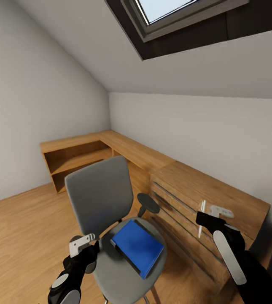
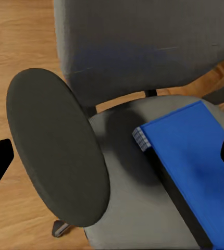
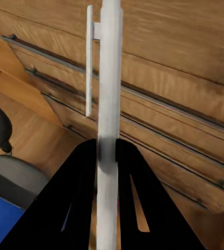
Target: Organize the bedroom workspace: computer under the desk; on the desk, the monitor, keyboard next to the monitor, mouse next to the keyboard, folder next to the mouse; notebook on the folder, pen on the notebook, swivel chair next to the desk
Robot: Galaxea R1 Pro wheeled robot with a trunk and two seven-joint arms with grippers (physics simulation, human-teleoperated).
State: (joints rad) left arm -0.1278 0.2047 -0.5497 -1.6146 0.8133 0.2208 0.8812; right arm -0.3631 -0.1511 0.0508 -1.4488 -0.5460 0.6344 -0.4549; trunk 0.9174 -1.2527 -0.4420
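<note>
Right hand [image 3: 107, 156] clamps white pen [image 3: 110, 78] before wooden drawers [image 3: 169, 94].

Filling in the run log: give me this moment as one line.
right claw: shut on pen | left claw: open, by chair | folder: on chair seat | dresser: ahead

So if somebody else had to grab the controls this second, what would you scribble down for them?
Right gripper: shut on the white pen, held upright in front of the wooden drawer unit.
Left gripper: open, holding nothing, beside the swivel chair near its armrest.
Blue folder lies on the chair seat.
Done: the pen is picked up.
Left: move the folder off the chair to the desk, put the notebook on it and the pen on top, then set the chair next to the desk. Computer, monitor, keyboard, mouse and notebook cannot be checked from here.
</note>
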